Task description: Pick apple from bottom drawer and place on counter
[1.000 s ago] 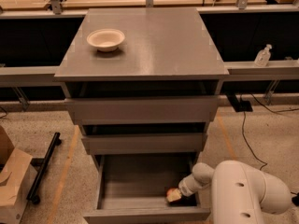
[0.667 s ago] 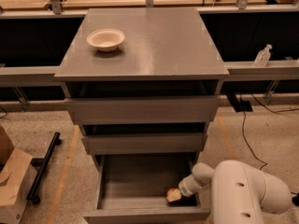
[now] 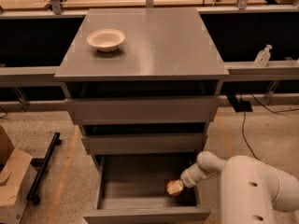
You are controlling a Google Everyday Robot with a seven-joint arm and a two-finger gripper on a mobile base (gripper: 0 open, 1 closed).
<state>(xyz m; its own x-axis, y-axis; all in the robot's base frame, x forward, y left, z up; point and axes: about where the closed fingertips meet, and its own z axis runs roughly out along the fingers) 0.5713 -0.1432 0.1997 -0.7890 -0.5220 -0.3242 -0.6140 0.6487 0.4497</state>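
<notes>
The bottom drawer [image 3: 140, 190] is pulled open below two shallower grey drawers. A small red-orange apple [image 3: 174, 187] shows inside it at the right side, near the front. My gripper [image 3: 180, 185] reaches down into the drawer from the right on the white arm [image 3: 243, 181], and its tip is right at the apple. The counter [image 3: 149, 41] is the flat grey top of the cabinet, well above the gripper.
A white bowl [image 3: 106, 39] sits on the counter at the back left. A cardboard box [image 3: 11, 181] and a black bar [image 3: 44, 167] lie on the floor at left. A cable [image 3: 243, 125] runs at right. A bottle [image 3: 263, 56] stands on the right ledge.
</notes>
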